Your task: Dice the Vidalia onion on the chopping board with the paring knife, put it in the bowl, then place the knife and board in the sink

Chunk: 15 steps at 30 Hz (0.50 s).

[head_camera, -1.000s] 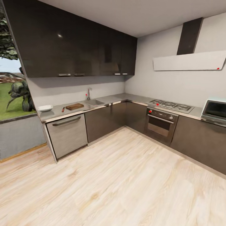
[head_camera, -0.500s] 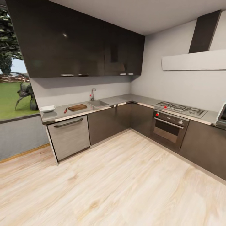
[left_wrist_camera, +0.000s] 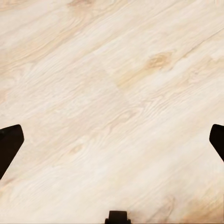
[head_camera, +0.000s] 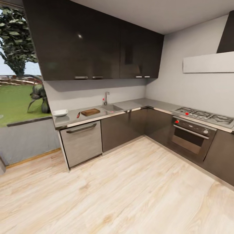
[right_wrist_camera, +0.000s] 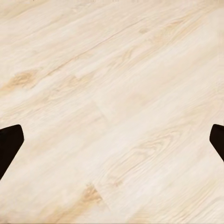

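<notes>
While the robot stands out on the wood floor, the task's things lie far off along the back counter.

Room: kitchen with dark grey cabinets (head_camera: 94, 42) above, a grey backsplash and a light wood floor (head_camera: 130, 191).
Counter: the countertop (head_camera: 136, 104) runs under the cabinets and turns a corner toward the hob (head_camera: 204, 115) and oven (head_camera: 191, 136).
Bowl: the white bowl (head_camera: 60, 112) sits near the counter's left end.
Knife: the red-handled knife (head_camera: 78, 114) lies between bowl and board, just beside the board.
Board: the brown board (head_camera: 90, 112) lies flat on the counter, just left of the sink.
Sink: the sink (head_camera: 111, 108) is set into the counter, its tap (head_camera: 105, 97) behind it; what is in the basin cannot be told from here.
Onion: too far to make out.
Dishwasher: a steel dishwasher (head_camera: 82, 143) front stands below the bowl and board.
Left gripper: the left gripper (left_wrist_camera: 112, 140) has its dark fingers spread wide at the frame's edges, nothing between them, bare floor beneath.
Right gripper: the right gripper (right_wrist_camera: 112, 142) is likewise spread wide and empty over the floor.
</notes>
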Tool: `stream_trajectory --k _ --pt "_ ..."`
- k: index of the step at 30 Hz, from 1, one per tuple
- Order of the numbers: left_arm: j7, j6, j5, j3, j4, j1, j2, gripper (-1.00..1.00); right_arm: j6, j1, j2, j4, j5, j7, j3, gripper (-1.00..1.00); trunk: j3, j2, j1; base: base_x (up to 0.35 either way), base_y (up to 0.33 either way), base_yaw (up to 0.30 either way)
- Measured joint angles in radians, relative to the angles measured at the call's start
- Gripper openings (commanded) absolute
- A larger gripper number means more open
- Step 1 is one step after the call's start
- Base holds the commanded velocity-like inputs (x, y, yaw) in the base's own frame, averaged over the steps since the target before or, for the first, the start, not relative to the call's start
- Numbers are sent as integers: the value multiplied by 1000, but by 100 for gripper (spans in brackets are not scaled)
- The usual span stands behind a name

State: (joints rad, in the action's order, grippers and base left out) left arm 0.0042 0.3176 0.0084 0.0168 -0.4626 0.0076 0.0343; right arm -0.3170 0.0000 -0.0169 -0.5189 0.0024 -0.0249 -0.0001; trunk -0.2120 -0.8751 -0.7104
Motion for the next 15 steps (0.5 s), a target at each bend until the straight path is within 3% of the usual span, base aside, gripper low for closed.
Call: stream_trajectory --k 15 --pt "0 0 0 0 0 0 0 100 0 0 0 0 0 0 0 100 0 0 0 4 281 133"
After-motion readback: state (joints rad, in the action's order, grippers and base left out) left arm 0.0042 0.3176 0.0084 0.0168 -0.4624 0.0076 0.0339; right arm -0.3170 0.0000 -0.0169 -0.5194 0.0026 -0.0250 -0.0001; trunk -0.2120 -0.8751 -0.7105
